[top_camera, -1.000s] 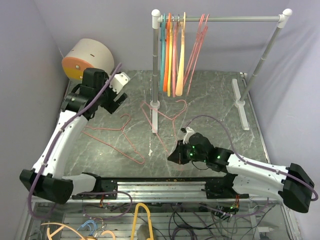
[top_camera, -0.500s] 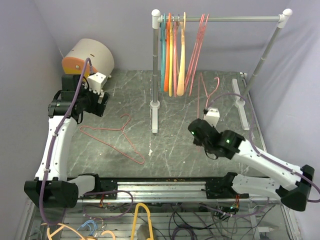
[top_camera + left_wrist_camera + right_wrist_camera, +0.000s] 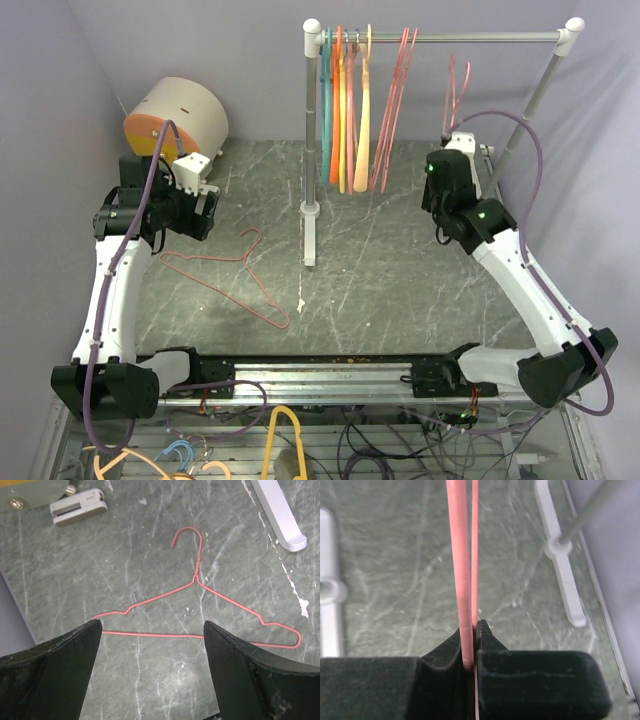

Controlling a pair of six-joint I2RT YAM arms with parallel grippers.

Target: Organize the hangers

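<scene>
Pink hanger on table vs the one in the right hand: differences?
Table hanger lies flat under the open left hand; held hanger stands upright, pinched in the shut right hand. Table hanger rests on the tabletop; held hanger is lifted clear of it. Both thin pink wire.

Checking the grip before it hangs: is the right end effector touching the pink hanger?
Touching. The right wrist view shows the right end effector shut on the pink hanger, with the wire pinched tight and no gap.

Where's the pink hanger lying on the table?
From above, the pink hanger lies flat on the left, between the left arm and the rail's post.
</scene>
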